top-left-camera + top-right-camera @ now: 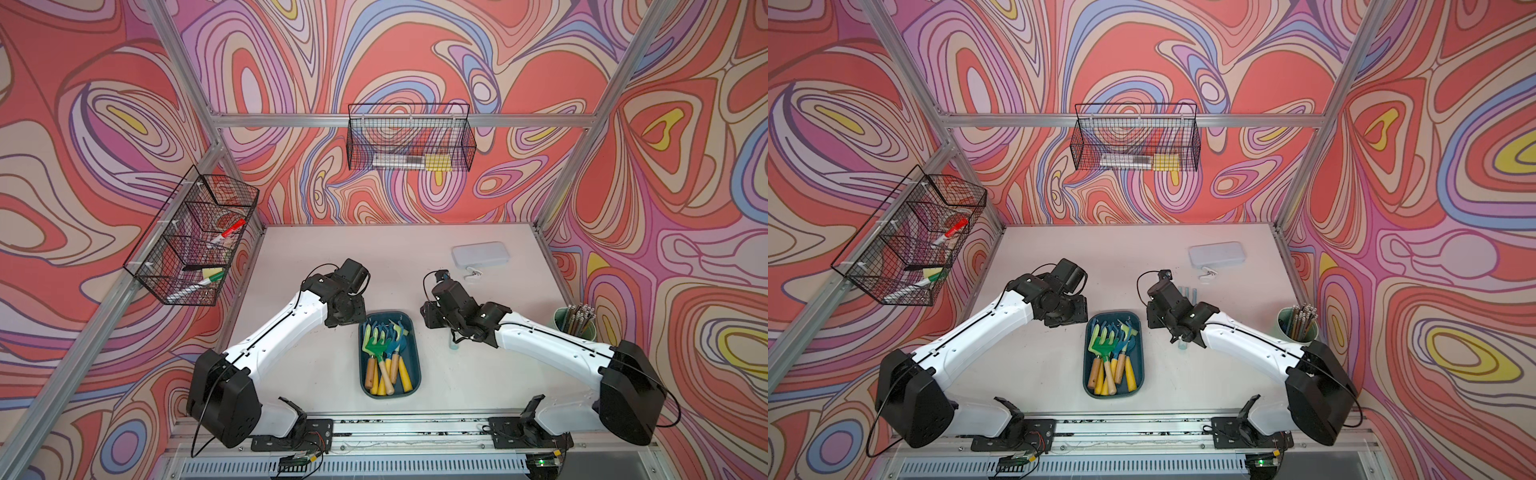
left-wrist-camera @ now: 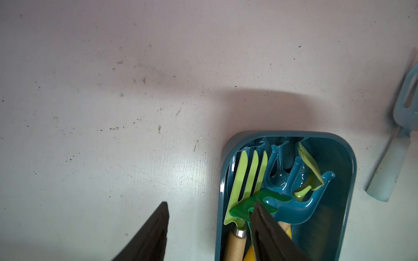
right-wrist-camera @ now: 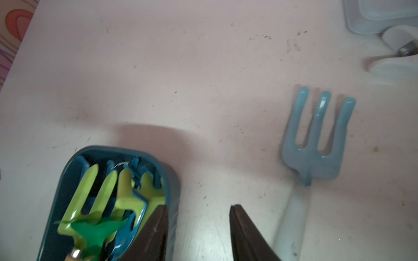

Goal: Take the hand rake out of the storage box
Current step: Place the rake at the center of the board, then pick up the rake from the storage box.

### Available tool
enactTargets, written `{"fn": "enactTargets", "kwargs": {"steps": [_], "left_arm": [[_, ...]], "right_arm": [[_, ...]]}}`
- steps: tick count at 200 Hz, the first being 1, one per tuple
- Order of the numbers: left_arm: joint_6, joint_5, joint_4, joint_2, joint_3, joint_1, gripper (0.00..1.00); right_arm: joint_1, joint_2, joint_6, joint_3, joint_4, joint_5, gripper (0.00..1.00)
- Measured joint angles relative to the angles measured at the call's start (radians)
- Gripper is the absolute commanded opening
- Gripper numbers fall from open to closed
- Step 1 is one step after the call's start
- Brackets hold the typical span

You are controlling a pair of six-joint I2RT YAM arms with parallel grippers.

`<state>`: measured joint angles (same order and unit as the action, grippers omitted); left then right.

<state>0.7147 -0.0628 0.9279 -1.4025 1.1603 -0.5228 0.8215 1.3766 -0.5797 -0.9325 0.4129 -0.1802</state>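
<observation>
- Hand rake (image 1: 375,348), the green one with bent tines, lies on top of the tool pile in the storage box (image 1: 417,374). Both sit low in the centre of the frame in both top views, on the pale table (image 1: 316,365), the widest surface we see.
- Our left arm (image 1: 282,328) rises from the lower left of the frame toward the centre, its wrist bent down at the box's upper left corner. Our right arm (image 1: 540,340) mirrors it from the lower right, its wrist folded down just right of the box's upper right corner.
- We see the box lying lengthwise up the frame, tool heads at its upper end, wooden and yellow handles at its lower end. A dark blue rake (image 1: 392,347) and a lime fork (image 2: 231,212) lie against the green rake.
- Our left gripper (image 2: 211,203) has its fingers apart, astride the box wall: one over bare table, the other over the green rake's head. We cannot tell whether it touches.
- Our right gripper (image 3: 199,206) also stands parted, with only table between the fingers. One finger is at the box's outer wall, and the other is beside the handle of a pale blue fork (image 3: 316,144) lying outside the box.
- We have bare table left of the box and above it. A white case (image 1: 480,253) and a clip (image 1: 471,275) lie at upper right, and a pencil cup (image 1: 575,324) stands at the right edge.
</observation>
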Motion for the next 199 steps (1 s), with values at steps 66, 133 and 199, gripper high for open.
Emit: {"fn": "enactTargets", "kwargs": {"steps": [66, 133, 199], "left_arm": [[-0.001, 0.011, 0.0, -0.01, 0.057, 0.068, 0.62], [-0.002, 0.011, 0.0, -0.01, 0.079, 0.091, 0.62], [-0.008, 0.012, 0.0, -0.003, 0.08, 0.093, 0.62]], "right_arm": [[0.314, 0.121, -0.137, -0.04, 0.0, 0.063, 0.45], [0.389, 0.209, -0.225, -0.04, -0.059, 0.098, 0.45], [0.401, 0.291, -0.285, -0.04, -0.087, 0.105, 0.3]]}}
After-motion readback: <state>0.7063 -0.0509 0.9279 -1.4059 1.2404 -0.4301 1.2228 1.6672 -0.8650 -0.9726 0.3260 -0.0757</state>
